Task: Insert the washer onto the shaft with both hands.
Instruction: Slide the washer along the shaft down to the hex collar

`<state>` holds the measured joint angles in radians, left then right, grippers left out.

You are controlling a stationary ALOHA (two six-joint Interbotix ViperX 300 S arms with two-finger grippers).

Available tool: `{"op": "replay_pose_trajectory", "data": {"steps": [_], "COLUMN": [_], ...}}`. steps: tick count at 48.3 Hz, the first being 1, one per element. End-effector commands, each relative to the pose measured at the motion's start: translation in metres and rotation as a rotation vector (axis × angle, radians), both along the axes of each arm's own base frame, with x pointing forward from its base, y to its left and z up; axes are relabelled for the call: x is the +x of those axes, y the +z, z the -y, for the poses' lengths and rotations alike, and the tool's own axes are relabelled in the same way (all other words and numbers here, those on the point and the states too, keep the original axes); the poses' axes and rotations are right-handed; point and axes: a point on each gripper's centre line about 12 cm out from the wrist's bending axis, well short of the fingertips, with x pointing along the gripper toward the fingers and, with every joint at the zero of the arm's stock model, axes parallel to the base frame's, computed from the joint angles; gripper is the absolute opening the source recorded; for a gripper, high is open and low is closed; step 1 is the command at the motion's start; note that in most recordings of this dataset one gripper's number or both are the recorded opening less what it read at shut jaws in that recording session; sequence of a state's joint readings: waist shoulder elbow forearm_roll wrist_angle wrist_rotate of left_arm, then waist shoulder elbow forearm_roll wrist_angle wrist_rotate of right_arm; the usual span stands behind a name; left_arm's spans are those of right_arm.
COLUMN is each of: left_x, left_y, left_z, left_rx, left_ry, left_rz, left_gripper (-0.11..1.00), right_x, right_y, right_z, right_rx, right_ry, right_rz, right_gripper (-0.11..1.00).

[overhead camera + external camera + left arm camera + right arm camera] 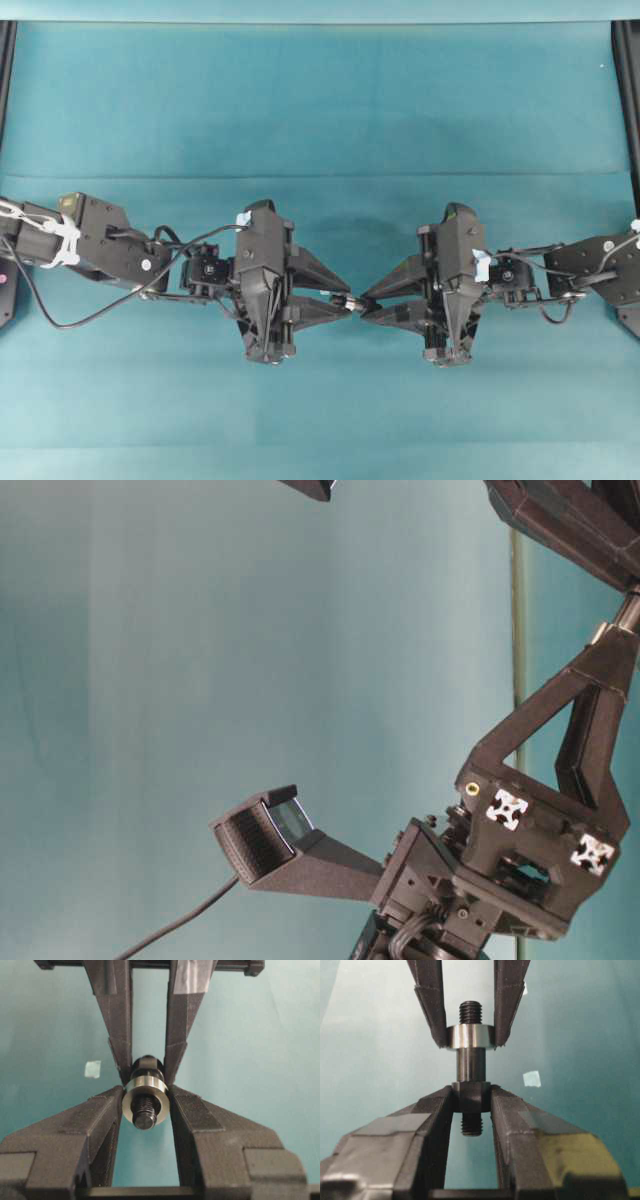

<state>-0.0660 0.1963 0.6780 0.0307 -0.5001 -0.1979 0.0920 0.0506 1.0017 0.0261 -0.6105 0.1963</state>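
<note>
As washer (pixel 469 1037) sits threaded over shaft (pixel 471 1077), insertion not yet done: left gripper (pixel 146 1097) pinches washer at 12 o'clock, right gripper (pixel 471 1097) clamps shaft; slide washer home.

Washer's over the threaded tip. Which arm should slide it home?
Left. The left end effector grips the washer, already over the threaded tip of the shaft; the right end effector clamps its thick section and looks better kept still.
</note>
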Motion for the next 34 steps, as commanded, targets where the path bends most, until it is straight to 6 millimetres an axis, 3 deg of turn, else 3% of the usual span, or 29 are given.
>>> {"op": "replay_pose_trajectory", "data": {"steps": [1, 34], "left_x": [0.0057, 0.0112], "left_y": [0.0074, 0.0025], "left_z": [0.0017, 0.0033], "left_rx": [0.000, 0.004], "left_ry": [-0.004, -0.007], "left_rz": [0.025, -0.009], "left_gripper": [0.35, 0.35], "right_x": [0.0066, 0.0083], "right_y": [0.0079, 0.0071], "right_z": [-0.0010, -0.0012], "right_rx": [0.009, 0.009], "right_ry": [-0.002, -0.002], "right_rz": [0.035, 0.032], "right_gripper": [0.00, 0.00]}}
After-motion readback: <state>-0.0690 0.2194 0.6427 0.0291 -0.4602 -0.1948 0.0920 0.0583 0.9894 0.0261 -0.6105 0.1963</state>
